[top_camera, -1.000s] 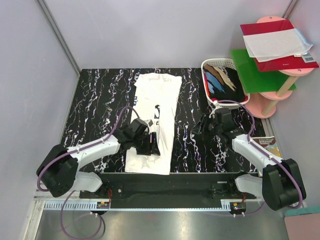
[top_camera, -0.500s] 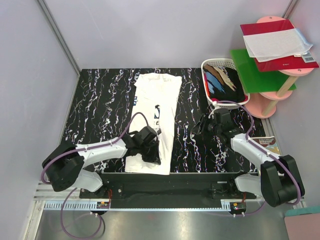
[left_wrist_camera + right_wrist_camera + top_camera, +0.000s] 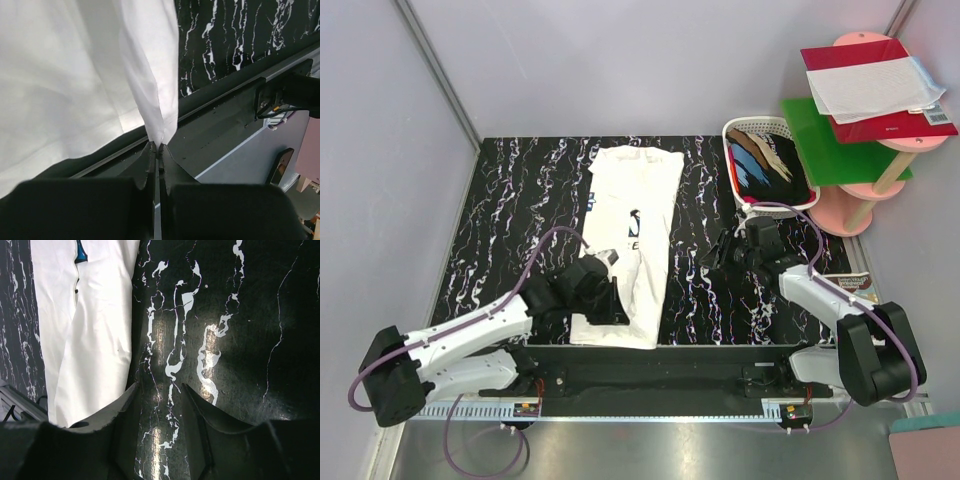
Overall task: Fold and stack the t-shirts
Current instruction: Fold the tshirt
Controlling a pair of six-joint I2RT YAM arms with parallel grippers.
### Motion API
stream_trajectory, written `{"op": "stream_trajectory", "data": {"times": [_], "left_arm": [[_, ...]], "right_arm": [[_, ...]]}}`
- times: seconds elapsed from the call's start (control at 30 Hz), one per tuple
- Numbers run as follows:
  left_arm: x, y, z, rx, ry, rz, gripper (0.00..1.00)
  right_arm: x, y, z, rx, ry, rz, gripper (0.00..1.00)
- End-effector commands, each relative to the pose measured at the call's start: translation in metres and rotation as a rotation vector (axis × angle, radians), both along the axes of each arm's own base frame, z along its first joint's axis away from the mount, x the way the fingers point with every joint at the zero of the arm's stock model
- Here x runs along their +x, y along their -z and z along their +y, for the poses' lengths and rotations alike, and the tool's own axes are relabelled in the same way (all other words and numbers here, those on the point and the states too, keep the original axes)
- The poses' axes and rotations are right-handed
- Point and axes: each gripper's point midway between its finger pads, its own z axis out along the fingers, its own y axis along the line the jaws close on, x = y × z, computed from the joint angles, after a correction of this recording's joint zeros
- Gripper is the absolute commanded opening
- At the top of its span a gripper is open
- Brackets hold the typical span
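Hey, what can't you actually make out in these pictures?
Print on the white t-shirt: top view, folded under the cloth, unreadable.
Garments in the white basket: top view, heaped, count unclear.
Left end effector: left wrist view, frame crops which shirt edge it pinches.
Sheet on the red folder: top view, writing too small.

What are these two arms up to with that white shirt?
They are folding t-shirts. The left gripper is shut on a pinch of the white t-shirt near its closest end; the shirt lies as a long strip on the black table. The right gripper hangs open and empty over bare table beside it. Other shirts sit in the white basket at the far right.
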Motion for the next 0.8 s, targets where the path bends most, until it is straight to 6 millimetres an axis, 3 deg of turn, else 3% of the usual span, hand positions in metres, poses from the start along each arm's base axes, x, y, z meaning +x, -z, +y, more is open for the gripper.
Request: {"op": "stream_trajectory", "data": {"times": [0.0, 0.17, 0.3, 0.33, 0.43, 0.47, 0.5, 0.6, 0.67, 0.77], "left_arm": [[-0.020, 0.030, 0.026, 0.098, -0.066, 0.113, 0.00], [-0.040, 0.066, 0.048, 0.177, -0.102, 0.197, 0.00], [-0.046, 0.076, 0.057, 0.186, -0.128, 0.210, 0.03], [-0.046, 0.076, 0.057, 0.182, -0.125, 0.205, 0.35], [-0.043, 0.062, 0.050, 0.131, -0.100, 0.154, 0.72], [-0.038, 0.053, 0.047, 0.100, -0.100, 0.114, 0.93], [-0.037, 0.048, 0.046, 0.083, -0.093, 0.091, 0.99], [-0.029, 0.027, 0.042, 0.015, -0.083, 0.005, 0.99], [-0.020, 0.013, 0.043, -0.016, -0.101, -0.064, 0.99], [-0.003, -0.001, 0.047, -0.014, -0.145, -0.160, 0.99]], "right_arm": [[0.007, -0.010, 0.014, 0.049, -0.038, -0.036, 0.45], [0.000, -0.007, 0.023, 0.076, -0.079, 0.000, 0.45], [-0.011, -0.005, 0.033, 0.110, -0.127, 0.024, 0.49], [-0.014, -0.006, 0.036, 0.121, -0.140, 0.027, 0.50], [-0.032, -0.010, 0.053, 0.173, -0.212, 0.032, 0.64], [-0.042, -0.007, 0.056, 0.190, -0.234, 0.053, 0.69], [-0.045, -0.011, 0.061, 0.222, -0.241, 0.050, 0.76], [-0.067, -0.010, 0.072, 0.280, -0.275, 0.079, 0.90], [-0.076, -0.003, 0.071, 0.279, -0.266, 0.092, 0.91], [-0.065, -0.002, 0.063, 0.250, -0.188, 0.054, 0.89]]}}
